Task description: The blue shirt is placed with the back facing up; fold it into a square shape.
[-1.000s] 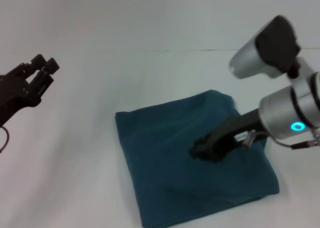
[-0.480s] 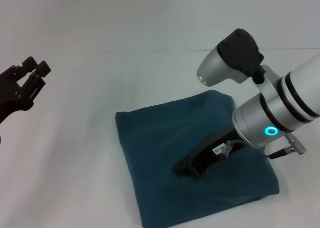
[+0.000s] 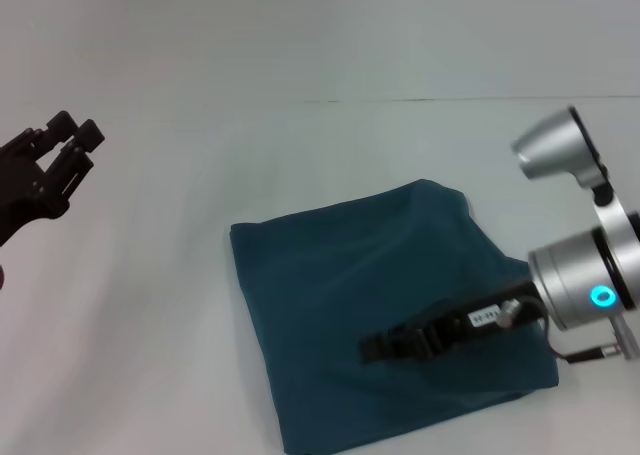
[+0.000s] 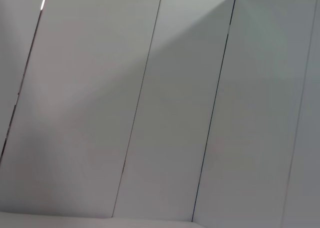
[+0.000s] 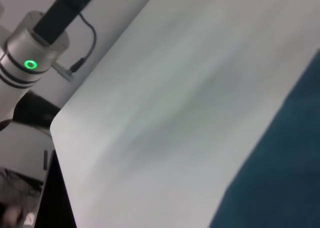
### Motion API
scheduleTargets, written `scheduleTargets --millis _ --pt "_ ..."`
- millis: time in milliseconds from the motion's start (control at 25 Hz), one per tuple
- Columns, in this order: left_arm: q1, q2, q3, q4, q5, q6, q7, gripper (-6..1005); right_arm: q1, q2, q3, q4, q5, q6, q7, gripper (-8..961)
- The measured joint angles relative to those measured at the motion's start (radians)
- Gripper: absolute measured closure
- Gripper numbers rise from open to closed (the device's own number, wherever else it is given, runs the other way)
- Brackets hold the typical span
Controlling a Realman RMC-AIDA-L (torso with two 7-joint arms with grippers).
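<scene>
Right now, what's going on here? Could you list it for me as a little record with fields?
shirt: blue, folded into a rough square, plain side up, flat on the white table
right gripper: low over the shirt's near half, reaching in from the right; contact unclear
left gripper: raised at the far left, away from the shirt, holding nothing
lettering: none visible

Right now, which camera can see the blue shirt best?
The head view: it shows the whole blue shirt folded into a rough square on the table, with the right gripper over it. The right wrist view catches only one edge of the shirt; the left wrist view shows none.
</scene>
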Motion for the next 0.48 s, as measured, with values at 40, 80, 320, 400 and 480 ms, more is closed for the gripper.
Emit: scheduleTargets --millis 40,80,320,400,480 --pt "-0.001 0.0 0.002 0.0 0.0 0.0 0.0 644 -0.006 -0.002 0.021 0.03 0.0 0.006 -0.023 931" --pt "-0.002 0.0 0.004 0.001 0.0 0.0 0.0 644 -0.01 -0.003 0.034 0.049 0.0 0.012 -0.035 931" --pt "-0.006 0.0 0.015 0.001 0.001 0.001 0.01 644 -0.043 -0.004 0.059 0.113 -0.001 0.058 -0.083 934" --pt "-0.006 0.0 0.017 0.001 0.002 0.003 0.013 644 -0.046 -0.001 0.058 0.126 -0.009 0.075 -0.087 934" --pt "-0.006 -0.001 0.019 0.001 0.002 0.009 0.013 643 -0.047 0.0 0.059 0.133 -0.019 0.091 -0.089 934"
